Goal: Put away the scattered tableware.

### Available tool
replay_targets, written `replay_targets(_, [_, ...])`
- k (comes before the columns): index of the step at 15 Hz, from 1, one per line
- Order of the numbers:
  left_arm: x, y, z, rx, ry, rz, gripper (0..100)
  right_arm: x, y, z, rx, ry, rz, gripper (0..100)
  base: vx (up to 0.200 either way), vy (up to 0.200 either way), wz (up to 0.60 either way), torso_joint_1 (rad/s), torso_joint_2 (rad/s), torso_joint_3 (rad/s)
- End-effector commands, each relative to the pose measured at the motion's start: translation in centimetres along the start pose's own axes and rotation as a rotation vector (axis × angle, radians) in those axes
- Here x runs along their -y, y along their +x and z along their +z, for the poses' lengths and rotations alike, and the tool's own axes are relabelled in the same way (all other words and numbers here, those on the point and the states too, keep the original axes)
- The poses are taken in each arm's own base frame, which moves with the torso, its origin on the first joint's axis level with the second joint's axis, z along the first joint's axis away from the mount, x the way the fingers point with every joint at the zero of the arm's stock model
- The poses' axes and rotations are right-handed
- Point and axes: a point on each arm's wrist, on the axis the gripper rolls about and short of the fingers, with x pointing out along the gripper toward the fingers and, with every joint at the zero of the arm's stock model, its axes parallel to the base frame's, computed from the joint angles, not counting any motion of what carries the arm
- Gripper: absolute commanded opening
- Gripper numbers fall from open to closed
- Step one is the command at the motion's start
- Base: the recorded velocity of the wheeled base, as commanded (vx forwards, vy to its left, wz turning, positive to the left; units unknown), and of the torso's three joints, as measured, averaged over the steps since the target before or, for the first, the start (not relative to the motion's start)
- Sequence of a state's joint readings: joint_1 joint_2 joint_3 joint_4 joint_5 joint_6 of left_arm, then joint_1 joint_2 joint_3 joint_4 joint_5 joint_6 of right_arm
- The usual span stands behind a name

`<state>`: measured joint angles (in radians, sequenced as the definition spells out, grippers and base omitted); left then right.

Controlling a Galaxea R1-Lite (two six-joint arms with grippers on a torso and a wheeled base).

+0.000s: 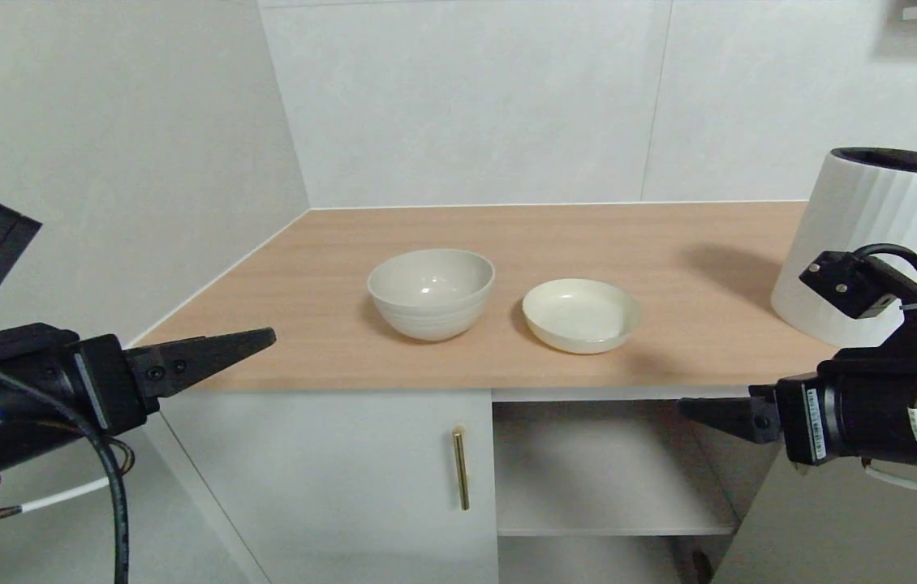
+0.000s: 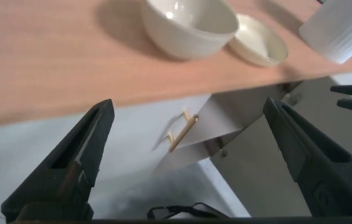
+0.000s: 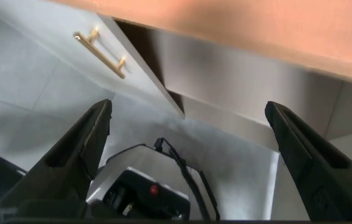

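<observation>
A deep cream bowl (image 1: pixel 431 292) stands upright near the middle of the wooden counter (image 1: pixel 304 324). A shallow cream dish (image 1: pixel 582 315) sits just to its right, apart from it. Both also appear in the left wrist view, the bowl (image 2: pixel 188 25) and the dish (image 2: pixel 260 43). My left gripper (image 1: pixel 251 339) hovers off the counter's front left corner, open and holding nothing (image 2: pixel 188 106). My right gripper (image 1: pixel 694 408) hangs below the counter's front edge at the right, before the open cupboard bay, open and holding nothing (image 3: pixel 188 106).
A tall white ribbed container (image 1: pixel 872 243) stands on the counter's right end. Under the counter, a closed door with a gold handle (image 1: pixel 459 469) is on the left. Beside it is an open compartment with a shelf (image 1: pixel 613 527). Walls close the counter's back and left sides.
</observation>
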<state>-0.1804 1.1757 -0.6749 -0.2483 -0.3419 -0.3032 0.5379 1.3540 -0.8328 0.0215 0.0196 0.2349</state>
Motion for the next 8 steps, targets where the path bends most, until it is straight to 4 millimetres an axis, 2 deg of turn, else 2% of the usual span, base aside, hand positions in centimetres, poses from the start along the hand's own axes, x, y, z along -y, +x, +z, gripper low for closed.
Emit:
replay_targets(1, [-0.3,0.9,-0.1,-0.026,-0.01,0.007,100,0.0,0.3,0.0,-0.009,0.0,-0.001,100,0.0,0.0,0.0,0.198,-0.48,-0.286])
replay_targets(5, [-0.3,2.2,1.4,-0.037,-0.014,0.009,100,0.1,0.6,0.0,-0.004,0.003,-0.003,100,0.0,0.0,0.0,0.211,-0.48,-0.281])
replay_targets(8, [-0.2,3.9,2.4,-0.143,-0.042,0.023,100,0.1,1.4,0.2,-0.002,0.002,-0.004,100,0.0,0.0,0.0,0.162,-0.36,-0.203])
